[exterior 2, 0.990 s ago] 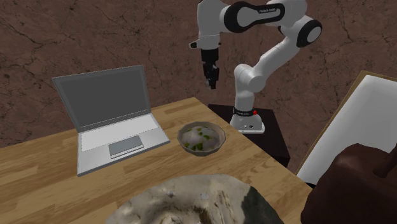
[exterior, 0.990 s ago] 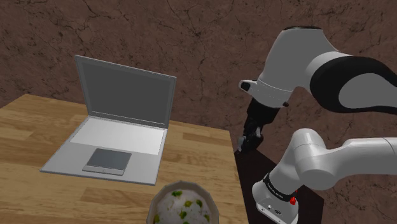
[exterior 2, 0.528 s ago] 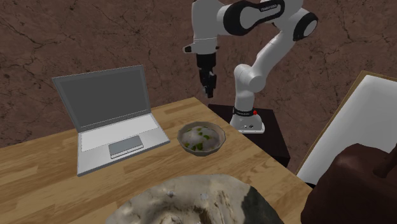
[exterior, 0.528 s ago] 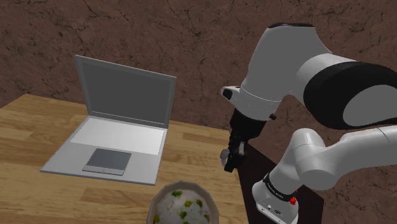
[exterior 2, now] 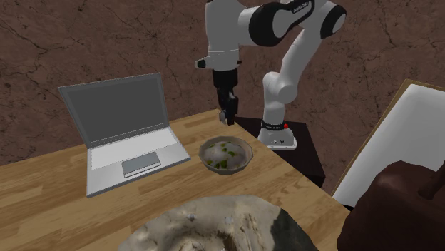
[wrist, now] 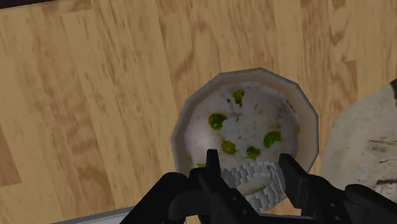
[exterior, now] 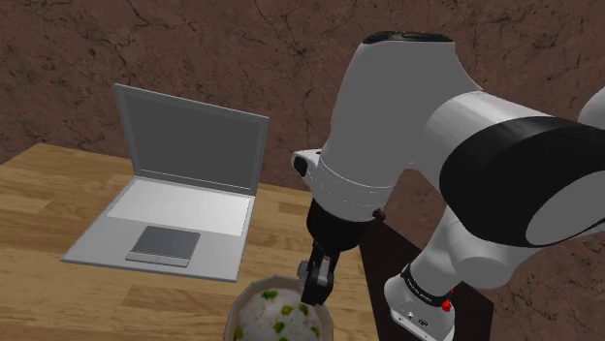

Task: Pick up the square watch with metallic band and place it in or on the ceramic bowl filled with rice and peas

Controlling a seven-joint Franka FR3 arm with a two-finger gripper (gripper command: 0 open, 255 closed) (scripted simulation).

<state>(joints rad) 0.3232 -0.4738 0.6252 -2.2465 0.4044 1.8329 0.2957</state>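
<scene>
Clasping the watch between its two black fingers, the gripper hangs above the table with the bowl directly below its tips. The watch's square face is hard to make out: only a curved stretch of linked metal band shows, and both ends of it are hidden behind the fingers. In the shoulder view the black hand shows below the arm's large white wrist, the watch there cannot be made out, and the bowl under the fingertips is cut off by the picture's edge. A pale, rough stone lump lies on the far side of the bowl from the gripper, only partly in frame.

The table is light wood with a plain grain. An open grey laptop stands on it, well apart from the gripper. Behind the arm rises a brown, cracked wall, and the arm's base sits on a dark stand just beside the table. A white panel with a wooden edge and a dark brown shape lie far off to the second exterior view's right.

The band's long axis runs across the gap from one finger to the other, bowed towards the white rice and green peas in the bowl.
</scene>
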